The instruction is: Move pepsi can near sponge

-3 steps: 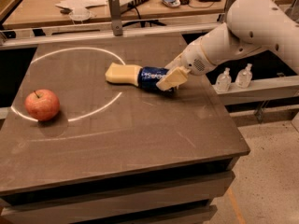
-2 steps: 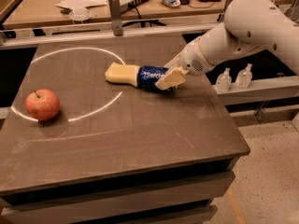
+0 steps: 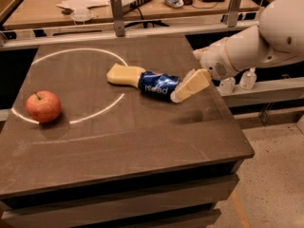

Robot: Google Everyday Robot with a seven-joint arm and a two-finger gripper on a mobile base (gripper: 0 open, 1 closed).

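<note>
Touching soft sponge (image 3: 124, 75), cylindrical pepsi can (image 3: 159, 85), gripper (image 3: 187, 88) at its other end

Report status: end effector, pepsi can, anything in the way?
End effector at the can's end away from the sponge. Pepsi can on its side, touching sponge. Apple far off, not in the way.

One pepsi can (image 3: 159, 84), one sponge (image 3: 124, 75), one apple (image 3: 43, 106), one set of jaws by the can's right end.

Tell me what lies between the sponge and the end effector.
Camera view: the pepsi can, on its side against the sponge, with the end effector at its other end.
</note>
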